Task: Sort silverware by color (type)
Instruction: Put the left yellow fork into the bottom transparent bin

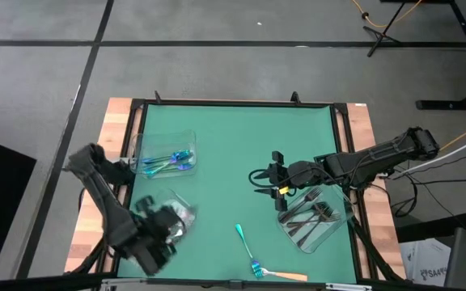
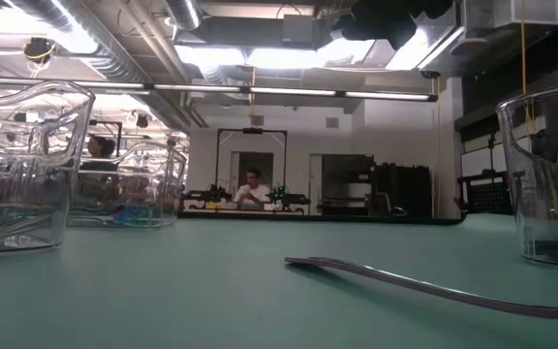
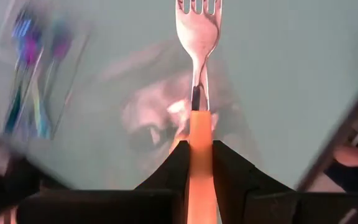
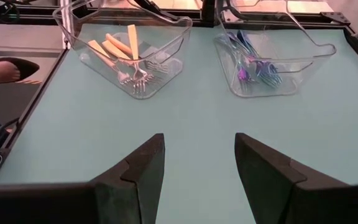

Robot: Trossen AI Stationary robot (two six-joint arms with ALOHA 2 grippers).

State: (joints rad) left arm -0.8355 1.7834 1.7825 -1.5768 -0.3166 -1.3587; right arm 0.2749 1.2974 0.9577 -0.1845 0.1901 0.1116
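1. Left hand (image 3: 201, 165) clamped on an orange-handled fork (image 3: 199, 81) above the near-left tray (image 1: 186, 212); thin grip, tines far out, so a swing could twist it loose or drop it outside the tray.
2. Right hand (image 4: 199, 165) spread empty over mid-counter (image 1: 241, 145), beside the dark-fork tray (image 1: 336, 229); risk of clipping that rim.
3. Teal fork (image 1: 246, 246) and another orange fork (image 1: 285, 275) loose near the counter's front edge; a careless nudge could push them off.

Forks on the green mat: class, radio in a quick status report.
Left pincer shut on orange fork, above the orange tray. Right pincer open, empty. Two forks loose on the mat.
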